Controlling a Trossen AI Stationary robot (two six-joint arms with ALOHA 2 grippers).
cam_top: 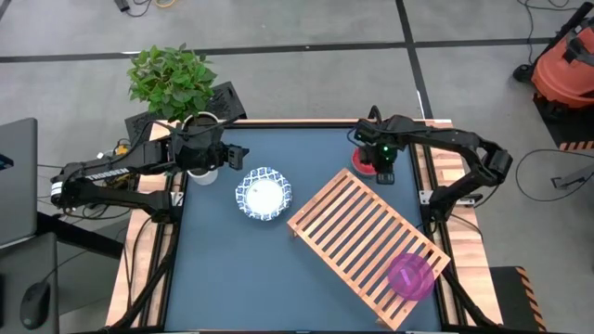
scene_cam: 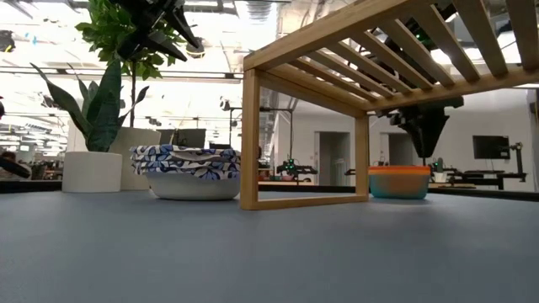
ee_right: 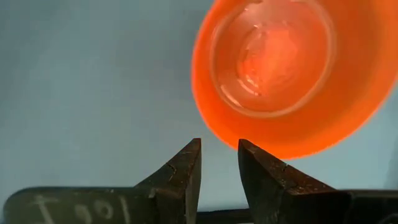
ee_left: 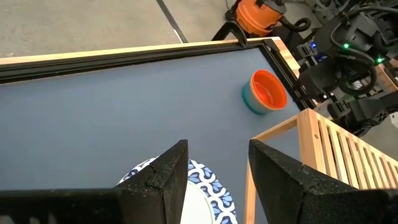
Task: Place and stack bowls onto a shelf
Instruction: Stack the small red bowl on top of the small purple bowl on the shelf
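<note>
The light-wood slatted shelf (cam_top: pixel 367 243) stands slantwise on the table's right half. A magenta bowl (cam_top: pixel 409 276) rests on its slats near the near-right end. The orange-red bowl (ee_right: pixel 286 68) sits nested in the teal bowl (scene_cam: pixel 399 185) on the table by the shelf's far corner. My right gripper (ee_right: pixel 219 160) hovers just above this pair, pointing down, its fingers a little apart beside the orange rim. A white bowl with a blue patterned rim (cam_top: pixel 263 195) rests on the table left of the shelf. My left gripper (ee_left: pixel 217 177) is open above its far-left side.
A pale plant pot (scene_cam: pixel 93 171) with a leafy plant (cam_top: pixel 172 79) stands at the table's far-left corner, close behind my left arm. The shelf's leg (scene_cam: pixel 250 139) stands just right of the white bowl. Bare blue tabletop (cam_top: pixel 232 278) lies near and left of the shelf.
</note>
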